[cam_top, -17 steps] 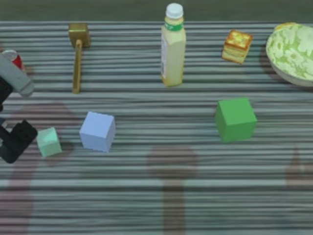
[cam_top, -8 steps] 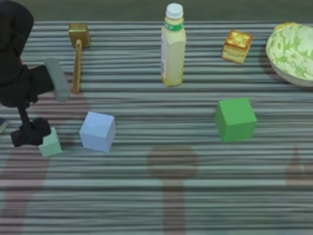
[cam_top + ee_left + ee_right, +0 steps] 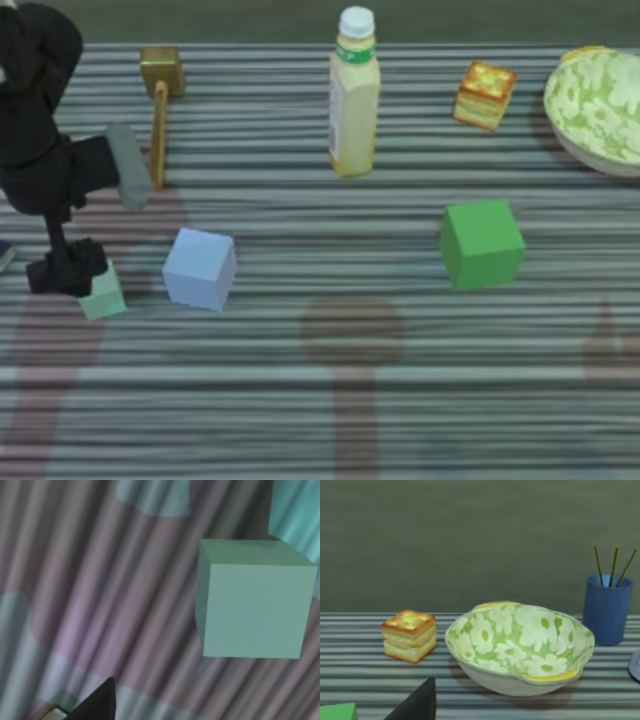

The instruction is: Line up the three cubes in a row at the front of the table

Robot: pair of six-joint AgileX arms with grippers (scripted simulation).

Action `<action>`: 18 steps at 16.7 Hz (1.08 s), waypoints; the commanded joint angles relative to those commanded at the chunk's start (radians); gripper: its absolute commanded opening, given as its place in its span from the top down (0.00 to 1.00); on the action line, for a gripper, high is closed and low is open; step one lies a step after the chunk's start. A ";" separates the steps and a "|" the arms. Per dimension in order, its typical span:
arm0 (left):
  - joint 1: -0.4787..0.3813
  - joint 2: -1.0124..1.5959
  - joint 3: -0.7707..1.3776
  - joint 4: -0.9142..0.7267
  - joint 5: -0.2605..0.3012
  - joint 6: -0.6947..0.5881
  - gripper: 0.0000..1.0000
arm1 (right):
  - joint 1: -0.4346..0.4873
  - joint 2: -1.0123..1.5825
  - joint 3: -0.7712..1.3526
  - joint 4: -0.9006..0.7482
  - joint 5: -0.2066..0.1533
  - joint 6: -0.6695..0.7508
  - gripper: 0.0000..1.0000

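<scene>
Mint-green and matte, the small cube (image 3: 104,295) sits near the table's (image 3: 300,400) left edge, the left gripper (image 3: 66,268) right over its upper-left corner; how its jaws stand I cannot tell. Rightward sit the lavender-blue cube (image 3: 200,268) and, well apart, the bright green cube (image 3: 482,243). No right gripper shows above the table.

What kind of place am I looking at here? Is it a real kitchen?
Probably not a real kitchen: it looks like a computer-rendered tabletop test scene. A striped table holds plain cubes such as the bright green cube beside a bottle, a hammer and a flowered bowl.
</scene>
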State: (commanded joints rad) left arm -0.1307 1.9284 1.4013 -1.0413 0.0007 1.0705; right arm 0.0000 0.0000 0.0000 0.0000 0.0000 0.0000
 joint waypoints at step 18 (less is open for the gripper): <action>-0.004 0.151 -0.172 0.322 0.001 0.005 0.23 | 0.000 0.000 0.000 0.000 0.000 0.000 0.00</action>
State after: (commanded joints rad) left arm -0.1344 2.0798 1.2288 -0.7198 0.0020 1.0757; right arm 0.0000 0.0000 0.0000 0.0000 0.0000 0.0000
